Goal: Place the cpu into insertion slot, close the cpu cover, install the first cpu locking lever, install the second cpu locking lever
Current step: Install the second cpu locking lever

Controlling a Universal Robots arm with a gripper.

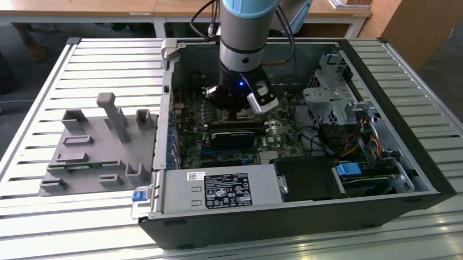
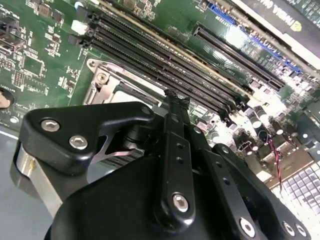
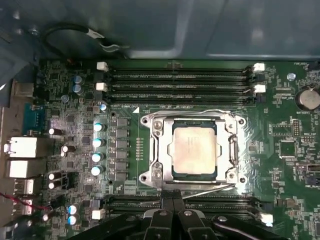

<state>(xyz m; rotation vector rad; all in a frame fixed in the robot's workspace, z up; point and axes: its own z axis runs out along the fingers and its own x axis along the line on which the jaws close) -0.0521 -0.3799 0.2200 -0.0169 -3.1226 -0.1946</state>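
In the first wrist view the cpu (image 3: 194,150) lies flat with its silver top up in the insertion slot (image 3: 218,172) on the green motherboard. The silver cpu cover (image 3: 159,150) lies down around it. One thin wire lever (image 3: 190,113) runs along one side of the socket and another lever (image 3: 210,187) along the opposite side. My gripper (image 3: 172,199) is shut, its black fingertips together at the socket's edge beside that second lever. In the second wrist view the gripper (image 2: 176,97) hangs just over the socket's corner (image 2: 100,77). The exterior view has the gripper (image 1: 237,115) low inside the open computer case.
Long black memory slots (image 3: 180,80) flank the socket on both sides. A graphics card (image 1: 233,138), a power supply (image 1: 220,189), a drive cage (image 1: 329,103) and cables crowd the case. A grey fixture (image 1: 101,146) stands on the slatted table at the exterior view's left.
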